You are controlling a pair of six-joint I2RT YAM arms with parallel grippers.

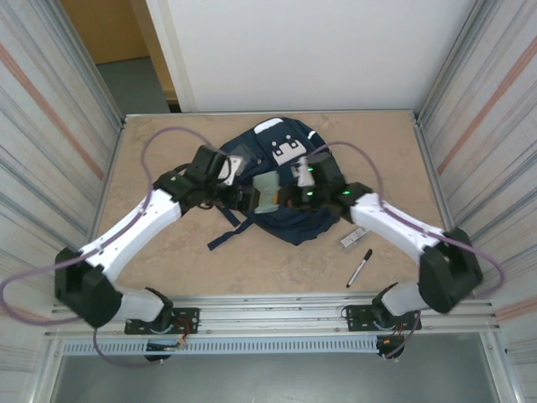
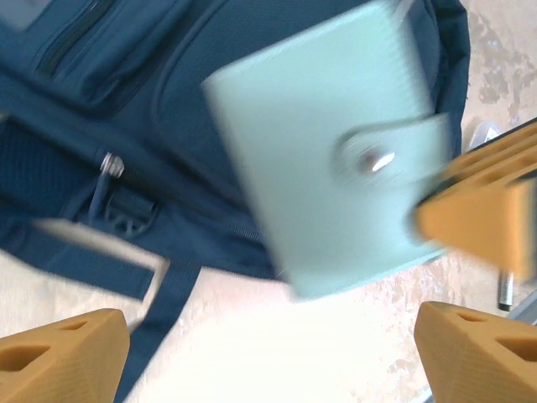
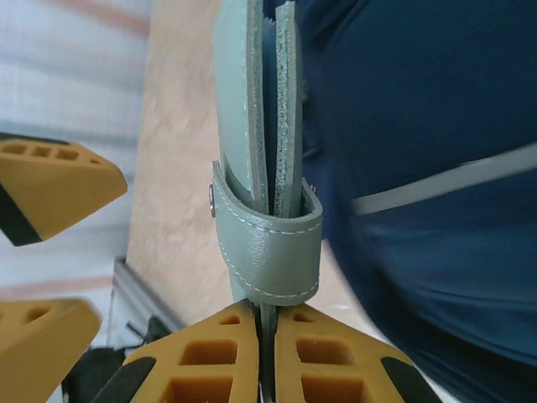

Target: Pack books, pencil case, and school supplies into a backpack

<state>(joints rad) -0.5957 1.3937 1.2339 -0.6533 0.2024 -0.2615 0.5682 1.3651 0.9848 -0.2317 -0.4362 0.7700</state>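
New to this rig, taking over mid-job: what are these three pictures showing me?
The machine is two robot arms bolted at the near edge of a tan table. The overhead picture looks down from behind them; the other two come from a camera on each wrist, with that arm's orange fingers in view. A large navy-blue fabric backpack lies mid-table; to its right lie a small silvery-white bar and a black marker pen with a white end. The right gripper is shut on the edge of a small grey-green square pad with a snap strap, over the backpack. The left gripper is open, facing the pad.
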